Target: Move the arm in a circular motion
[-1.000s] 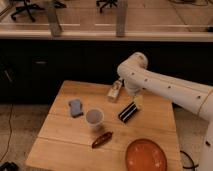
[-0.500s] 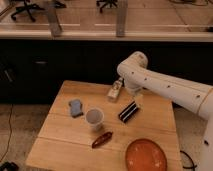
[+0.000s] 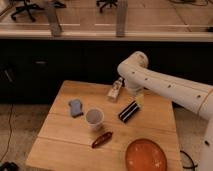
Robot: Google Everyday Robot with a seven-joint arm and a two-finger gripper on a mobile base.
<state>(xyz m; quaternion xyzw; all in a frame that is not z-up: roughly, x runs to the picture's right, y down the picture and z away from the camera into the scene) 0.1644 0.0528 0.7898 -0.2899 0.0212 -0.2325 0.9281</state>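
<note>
No shift is noted over the last second in the large white tubular robot arm [image 3: 165, 87], bent above the far side of the pale wooden table [image 3: 60, 142], its gripper [image 3: 135, 95] hanging near a black rectangular block [image 3: 128, 111], its state not discernible, so the circle is judged barely advanced.

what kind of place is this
Likely an office lab: black wheeled office chairs at the back, a light wooden table, the large white robot arm with its gripper over the table.
</note>
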